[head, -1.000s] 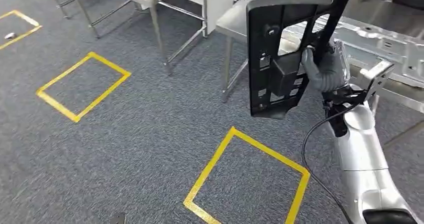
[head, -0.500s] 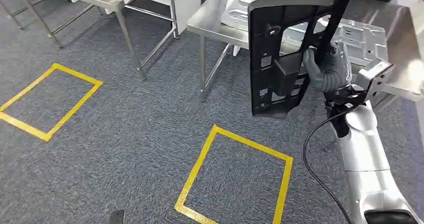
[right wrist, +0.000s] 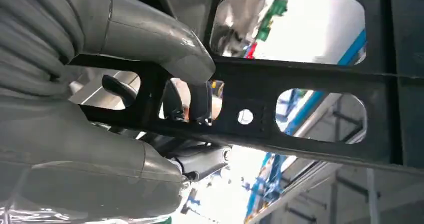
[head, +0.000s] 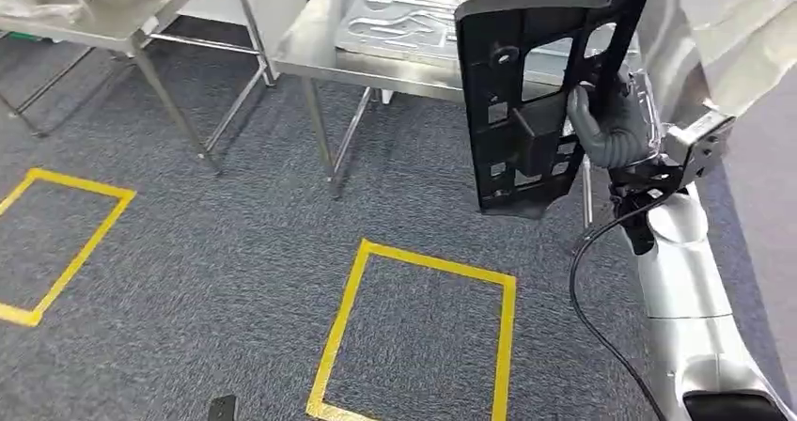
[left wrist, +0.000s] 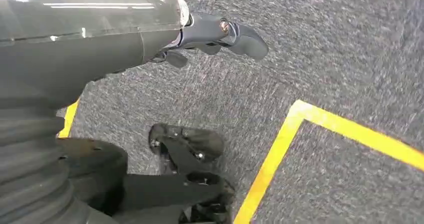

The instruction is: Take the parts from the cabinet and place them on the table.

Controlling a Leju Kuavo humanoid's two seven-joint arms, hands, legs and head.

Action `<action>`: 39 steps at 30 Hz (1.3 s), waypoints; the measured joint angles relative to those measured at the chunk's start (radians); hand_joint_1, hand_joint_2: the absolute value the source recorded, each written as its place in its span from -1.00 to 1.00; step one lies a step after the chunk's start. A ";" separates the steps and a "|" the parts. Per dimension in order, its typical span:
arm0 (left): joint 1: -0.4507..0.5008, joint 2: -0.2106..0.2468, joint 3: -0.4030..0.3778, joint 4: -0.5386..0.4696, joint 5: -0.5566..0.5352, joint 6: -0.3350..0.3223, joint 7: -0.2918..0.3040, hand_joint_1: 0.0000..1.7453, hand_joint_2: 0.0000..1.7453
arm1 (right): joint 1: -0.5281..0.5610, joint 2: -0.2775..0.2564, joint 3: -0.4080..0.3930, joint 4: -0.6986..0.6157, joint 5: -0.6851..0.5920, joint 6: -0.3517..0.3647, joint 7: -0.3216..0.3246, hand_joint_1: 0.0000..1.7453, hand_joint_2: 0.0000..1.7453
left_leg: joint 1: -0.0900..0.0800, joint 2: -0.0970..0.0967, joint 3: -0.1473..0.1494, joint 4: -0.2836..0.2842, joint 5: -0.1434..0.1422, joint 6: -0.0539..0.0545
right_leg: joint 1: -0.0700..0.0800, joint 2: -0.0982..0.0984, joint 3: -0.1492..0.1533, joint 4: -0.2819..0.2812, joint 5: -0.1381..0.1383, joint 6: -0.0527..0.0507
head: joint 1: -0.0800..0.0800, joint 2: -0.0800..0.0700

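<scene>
A large black plastic panel part [head: 526,101] with cut-out openings is held upright in front of me by my right hand [head: 611,125], which grips one of its bars. Close up in the right wrist view, my right hand [right wrist: 100,99] has thumb and fingers wrapped around the black part's bar [right wrist: 300,89]. Behind the part stands a steel table [head: 310,50] carrying a pressed metal sheet part [head: 404,17]. My left hand [left wrist: 220,34] hangs over the carpet with nothing in it, its fingers loosely extended.
Yellow tape squares [head: 414,332] mark the grey carpet, one directly ahead and another at the left [head: 56,242]. A second steel table [head: 103,26] stands at the far left with its legs [head: 174,111] reaching the floor.
The whole view has swung, so the steel table and floor squares slid leftward and the table is more centred. The black part stays gripped in my right hand.
</scene>
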State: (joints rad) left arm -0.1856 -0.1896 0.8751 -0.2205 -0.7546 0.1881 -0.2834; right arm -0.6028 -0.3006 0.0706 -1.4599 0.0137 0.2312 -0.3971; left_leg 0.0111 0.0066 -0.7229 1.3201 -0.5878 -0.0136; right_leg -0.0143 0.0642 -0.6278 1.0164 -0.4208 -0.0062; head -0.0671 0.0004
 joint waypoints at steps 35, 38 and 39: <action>0.001 0.000 0.000 0.000 0.009 -0.011 -0.019 -1.00 1.00 | -0.037 0.002 0.019 0.023 0.238 -0.110 0.069 1.00 1.00 | -0.008 -0.013 0.122 -0.291 0.132 0.029 | 0.005 -0.022 0.000 0.001 0.003 0.017 | 0.002 0.000; 0.003 0.000 0.000 0.000 0.014 -0.021 -0.031 -1.00 1.00 | -0.057 -0.003 0.032 0.042 0.347 -0.166 0.092 1.00 1.00 | -0.014 -0.012 0.121 -0.291 0.139 0.043 | -0.001 -0.020 0.000 -0.006 0.008 0.037 | 0.002 0.000; 0.002 -0.002 0.000 0.000 0.016 -0.024 -0.036 -1.00 1.00 | -0.066 -0.008 0.039 0.048 0.400 -0.193 0.102 1.00 1.00 | -0.008 -0.010 0.125 -0.304 0.146 0.052 | 0.001 -0.019 0.000 -0.005 0.005 0.045 | 0.002 0.000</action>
State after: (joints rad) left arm -0.1837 -0.1915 0.8751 -0.2205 -0.7389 0.1636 -0.3197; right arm -0.6689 -0.3083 0.1091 -1.4118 0.4133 0.0384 -0.2952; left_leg 0.0026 -0.0038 -0.5980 1.0159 -0.4418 0.0384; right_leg -0.0133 0.0450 -0.6282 1.0110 -0.4158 0.0392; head -0.0656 0.0004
